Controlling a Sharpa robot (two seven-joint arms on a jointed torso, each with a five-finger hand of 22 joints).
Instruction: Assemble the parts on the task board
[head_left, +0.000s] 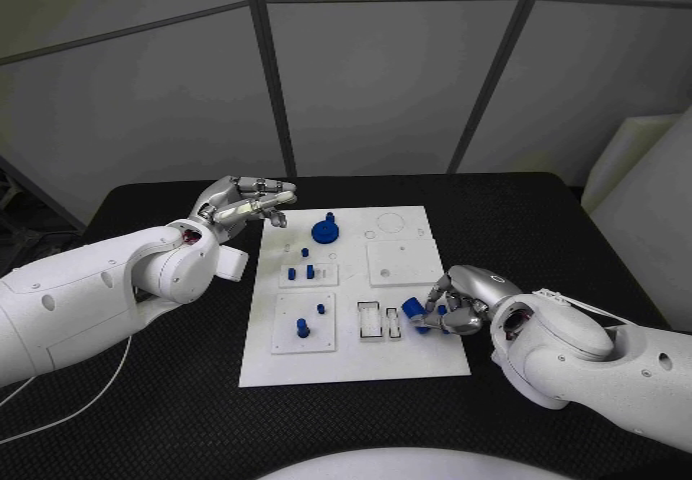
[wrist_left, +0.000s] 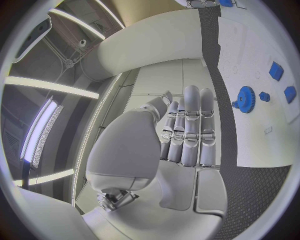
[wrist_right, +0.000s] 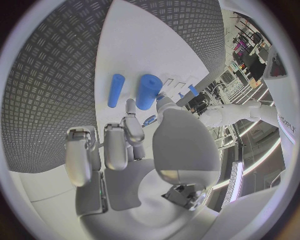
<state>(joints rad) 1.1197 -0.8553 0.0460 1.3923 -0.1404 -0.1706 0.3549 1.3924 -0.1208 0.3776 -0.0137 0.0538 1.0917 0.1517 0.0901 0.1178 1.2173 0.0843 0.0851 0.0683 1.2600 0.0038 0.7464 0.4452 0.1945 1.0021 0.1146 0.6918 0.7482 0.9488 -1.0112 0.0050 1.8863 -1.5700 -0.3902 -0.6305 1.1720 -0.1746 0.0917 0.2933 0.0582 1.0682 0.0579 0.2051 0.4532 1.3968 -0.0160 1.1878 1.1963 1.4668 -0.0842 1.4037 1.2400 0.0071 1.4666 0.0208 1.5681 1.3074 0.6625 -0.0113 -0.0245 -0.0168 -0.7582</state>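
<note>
Two silver hands work a white task board at centre frame. Lower right, the right hand pinches a blue cylinder beside the board's slotted holders, seemingly ready to seat it. Upper left, the left hand hovers empty, fingers extended together, near a blue gear.

black table — grey wall panels
</note>
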